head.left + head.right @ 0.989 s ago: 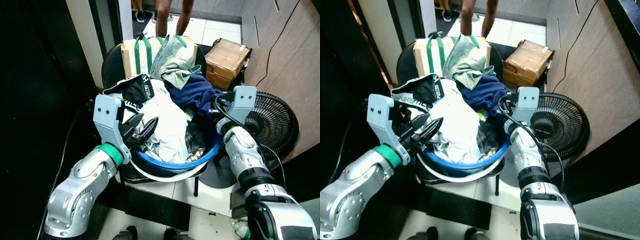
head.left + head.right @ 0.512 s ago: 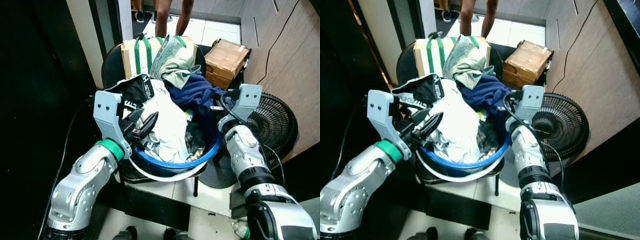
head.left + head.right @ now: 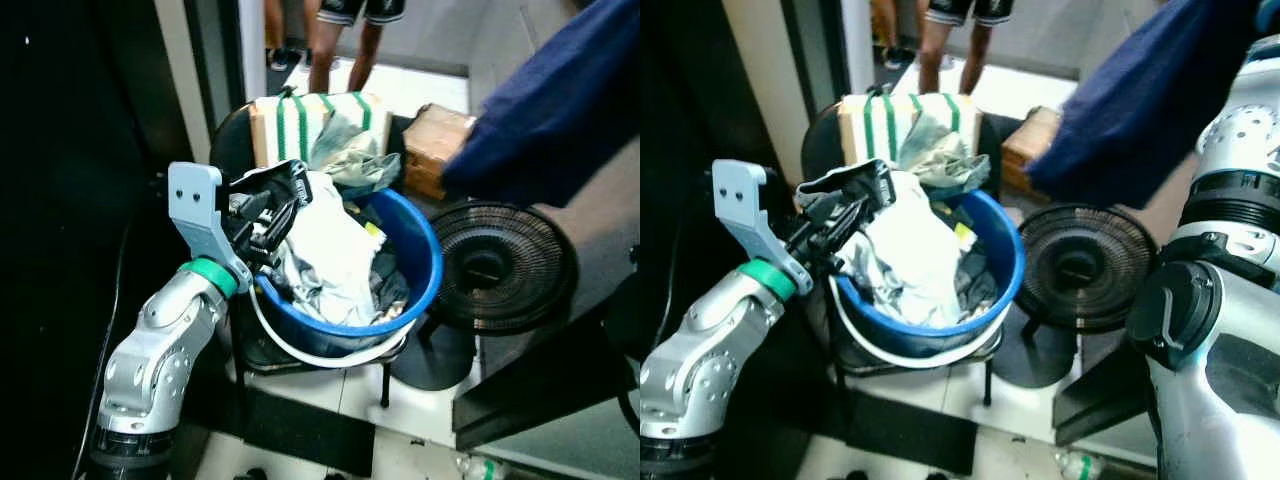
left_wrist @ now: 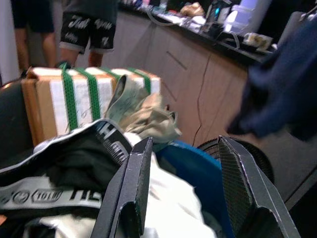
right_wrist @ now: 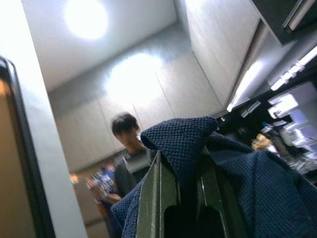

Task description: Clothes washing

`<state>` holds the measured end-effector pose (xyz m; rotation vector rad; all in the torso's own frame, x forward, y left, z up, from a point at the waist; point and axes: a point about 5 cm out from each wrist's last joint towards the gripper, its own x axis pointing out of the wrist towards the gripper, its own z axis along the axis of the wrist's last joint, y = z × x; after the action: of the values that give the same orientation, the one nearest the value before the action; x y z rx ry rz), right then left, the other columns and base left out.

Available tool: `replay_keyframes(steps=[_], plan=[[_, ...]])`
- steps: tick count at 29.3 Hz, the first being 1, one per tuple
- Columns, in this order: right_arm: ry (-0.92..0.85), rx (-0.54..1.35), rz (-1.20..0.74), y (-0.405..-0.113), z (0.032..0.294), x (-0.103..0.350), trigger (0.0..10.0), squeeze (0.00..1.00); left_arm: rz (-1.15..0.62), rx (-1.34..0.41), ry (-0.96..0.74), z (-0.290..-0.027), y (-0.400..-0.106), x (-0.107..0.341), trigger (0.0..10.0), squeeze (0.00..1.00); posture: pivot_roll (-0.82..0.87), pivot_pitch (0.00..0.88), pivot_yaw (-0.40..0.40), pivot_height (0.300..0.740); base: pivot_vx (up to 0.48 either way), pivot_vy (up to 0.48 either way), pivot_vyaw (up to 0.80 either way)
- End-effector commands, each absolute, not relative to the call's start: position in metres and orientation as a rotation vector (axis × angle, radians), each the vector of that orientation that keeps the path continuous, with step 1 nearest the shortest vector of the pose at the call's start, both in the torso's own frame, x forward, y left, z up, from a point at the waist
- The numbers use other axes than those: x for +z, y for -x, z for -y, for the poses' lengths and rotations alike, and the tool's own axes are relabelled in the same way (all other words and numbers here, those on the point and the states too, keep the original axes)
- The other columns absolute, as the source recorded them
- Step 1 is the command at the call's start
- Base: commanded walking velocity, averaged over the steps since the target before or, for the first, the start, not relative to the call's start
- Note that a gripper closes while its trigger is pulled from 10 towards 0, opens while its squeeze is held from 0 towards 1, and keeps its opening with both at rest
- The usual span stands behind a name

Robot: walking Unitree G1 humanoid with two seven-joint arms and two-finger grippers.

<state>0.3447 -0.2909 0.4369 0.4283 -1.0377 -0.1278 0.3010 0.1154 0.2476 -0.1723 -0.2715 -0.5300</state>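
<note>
1. So, the right gripper (image 5: 181, 196) is up high with its two fingers pinched on a fold of the navy knit garment (image 3: 1140, 100), which hangs in the air above and to the right of the blue laundry basket (image 3: 425, 262).
2. The left gripper (image 4: 181, 191) sits at the basket's left rim, fingers spread apart with nothing between them, right over the black underwear with the grey waistband (image 4: 59, 171).
3. The rest of the load is in the basket: a white shirt (image 3: 335, 250) on top and an olive-green garment (image 3: 350, 165) draped at the back, against a cardboard box with green straps (image 3: 290, 125).
4. The basket rests on a dark chair. A black floor fan (image 3: 495, 265) stands just beside it on the right, and a person's legs (image 3: 345, 45) show in the doorway behind.
5. Handling-wise, the navy piece looks like thick, soft knit. It's floppy, probably a bit heavy for cloth, and not slippery. I'd say a bunched fold is the right grab, since a single edge could slide out.
6. My guess is the dangling end could snag the fan or basket rim if it swings low.
</note>
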Motion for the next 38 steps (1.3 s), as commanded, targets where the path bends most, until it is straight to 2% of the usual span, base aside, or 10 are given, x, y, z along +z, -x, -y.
replay_keyframes(steps=[1,3,6,8,12,17,23,24,28,38], plan=[[-0.369,-0.111,0.971,-0.353,0.281,0.418,0.0,0.0,0.252,-0.528,0.175,-0.115,-0.303,0.242,10.0,0.0,0.05,0.007,-0.004,0.74,0.0,0.0,0.0],[-0.369,-0.111,0.971,-0.353,0.281,0.418,0.0,0.0,0.252,-0.528,0.175,-0.115,-0.303,0.242,10.0,0.0,0.05,0.007,-0.004,0.74,0.0,0.0,0.0],[-0.315,-0.068,0.819,-0.367,0.265,0.374,0.0,0.0,0.247,-0.536,0.174,-0.111,-0.301,0.239,10.0,0.0,0.05,0.001,-0.004,0.74,0.0,0.0,0.0],[-0.315,-0.068,0.819,-0.367,0.265,0.374,0.0,0.0,0.247,-0.536,0.174,-0.111,-0.301,0.239,10.0,0.0,0.05,0.001,-0.004,0.74,0.0,0.0,0.0],[-0.29,0.032,0.656,-0.377,0.241,0.326,0.0,0.0,0.239,-0.538,0.174,-0.109,-0.3,0.236,10.0,0.0,0.05,0.0,-0.002,0.74,0.0,0.0,0.0],[-0.207,0.157,0.328,-0.382,0.195,0.235,0.0,0.0,0.19,-0.376,0.146,-0.125,-0.314,0.223,10.0,0.0,0.04,0.001,-0.001,0.74,0.0,0.0,0.0],[-0.213,0.154,0.262,-0.376,0.181,0.208,0.0,0.0,0.165,-0.277,0.133,-0.136,-0.321,0.219,10.0,0.0,0.04,0.01,-0.007,0.74,0.0,0.0,0.0],[-0.225,0.156,0.227,-0.37,0.172,0.193,10.0,0.0,0.161,-0.214,0.123,-0.144,-0.324,0.217,10.0,0.0,0.04,0.012,-0.009,0.74,0.0,0.0,0.0],[-0.233,0.16,0.219,-0.359,0.158,0.18,10.0,0.0,0.159,-0.151,0.107,-0.153,-0.326,0.217,10.0,0.0,0.05,0.024,-0.026,0.74,0.0,0.0,0.0],[-0.185,0.052,0.304,-0.365,0.176,0.209,10.0,0.0,0.177,-0.156,0.05,-0.149,-0.32,0.214,10.0,0.0,0.05,0.026,-0.038,0.74,0.0,0.0,-0.73]])
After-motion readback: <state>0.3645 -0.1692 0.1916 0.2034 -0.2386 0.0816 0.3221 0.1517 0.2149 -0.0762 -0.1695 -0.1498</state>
